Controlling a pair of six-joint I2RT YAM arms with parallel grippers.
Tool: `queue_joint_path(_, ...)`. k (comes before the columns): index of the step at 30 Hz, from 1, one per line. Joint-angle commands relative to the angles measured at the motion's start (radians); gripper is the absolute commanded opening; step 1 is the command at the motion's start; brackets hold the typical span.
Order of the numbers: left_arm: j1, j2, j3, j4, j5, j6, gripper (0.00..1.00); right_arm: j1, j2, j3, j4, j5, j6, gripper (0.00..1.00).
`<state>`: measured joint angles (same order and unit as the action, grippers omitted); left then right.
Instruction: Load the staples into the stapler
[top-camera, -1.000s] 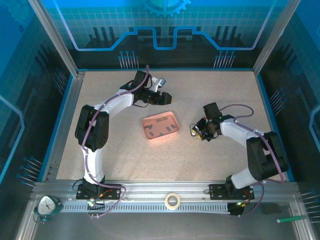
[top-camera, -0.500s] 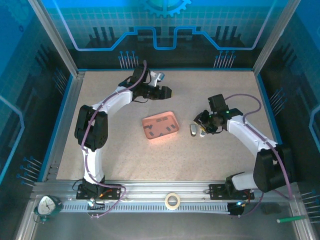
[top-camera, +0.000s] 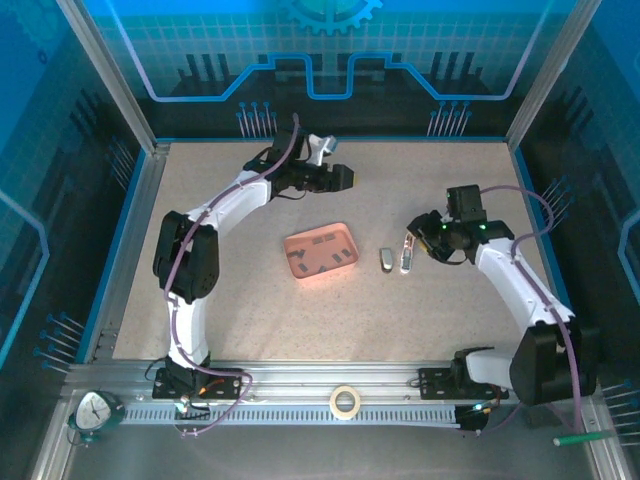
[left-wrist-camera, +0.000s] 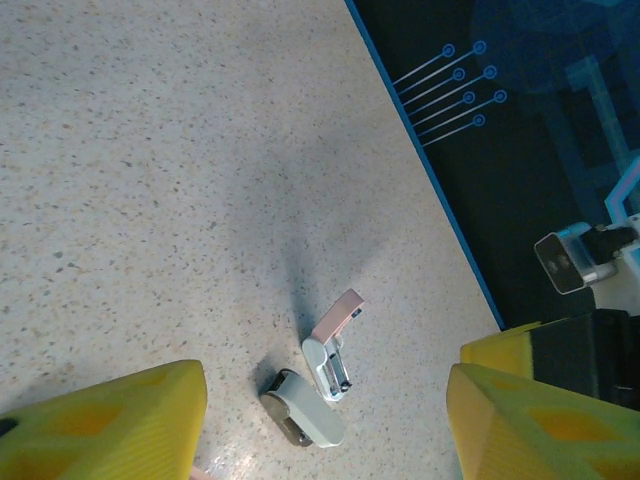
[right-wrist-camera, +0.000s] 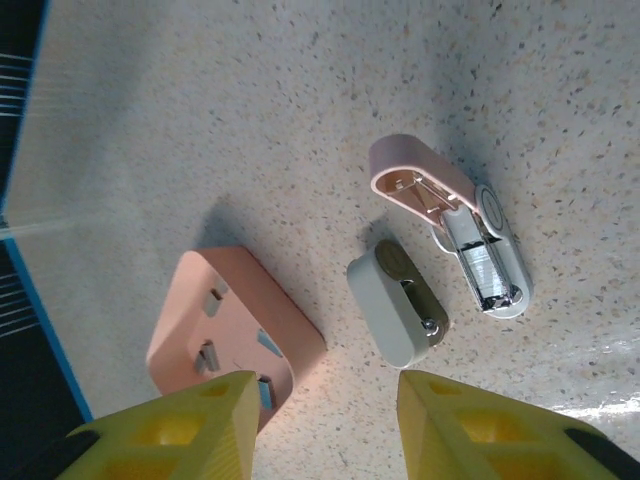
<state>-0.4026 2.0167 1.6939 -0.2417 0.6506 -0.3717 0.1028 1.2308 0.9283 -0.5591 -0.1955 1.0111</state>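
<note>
Right hand (right-wrist-camera: 322, 405) empty, jaws apart, opened stapler (top-camera: 406, 254) lying lengthwise near-to-far

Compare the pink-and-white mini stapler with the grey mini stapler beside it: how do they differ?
The pink-and-white mini stapler lies hinged open, metal channel exposed; the grey mini stapler is shut. The pink-and-white one looks longer, the grey one stubbier. Both rest on the speckled table.

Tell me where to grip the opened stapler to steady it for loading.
Probably the white base, pinched across its long sides from above, near the end away from the raised pink lid. That leaves the upturned metal channel free; the grey stapler lies close alongside.
</note>
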Motion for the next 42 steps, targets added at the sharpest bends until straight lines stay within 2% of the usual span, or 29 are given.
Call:
queue_joint_path(1, -0.020, 0.037, 0.031, 0.013, 0.019, -0.035, 0.66, -0.060, -0.070, -0.043, -0.023, -0.031, -0.022, 0.42)
queue_joint_path(6, -0.058, 0.064, 0.058, 0.020, 0.042, -0.030, 0.66, -0.176, -0.136, -0.122, 0.008, -0.130, -0.044, 0.43)
queue_joint_path(11, -0.097, 0.130, 0.112, 0.015, 0.062, 0.013, 0.66, -0.242, -0.108, -0.147, -0.004, -0.229, -0.060, 0.42)
queue_joint_path(15, -0.135, 0.212, 0.194, 0.005, 0.089, 0.015, 0.66, -0.245, -0.109, -0.207, 0.027, -0.250, -0.031, 0.39)
queue_joint_path(20, -0.170, 0.286, 0.266, 0.003, 0.087, -0.001, 0.66, -0.260, -0.092, -0.357, 0.192, -0.331, 0.056, 0.34)
queue_joint_path(27, -0.216, 0.394, 0.372, 0.019, 0.056, -0.049, 0.65, -0.270, 0.007, -0.414, 0.294, -0.396, 0.100, 0.33)
queue_joint_path(42, -0.276, 0.534, 0.445, 0.127, 0.027, -0.110, 0.63, -0.270, 0.231, -0.321, 0.273, -0.447, 0.026, 0.28)
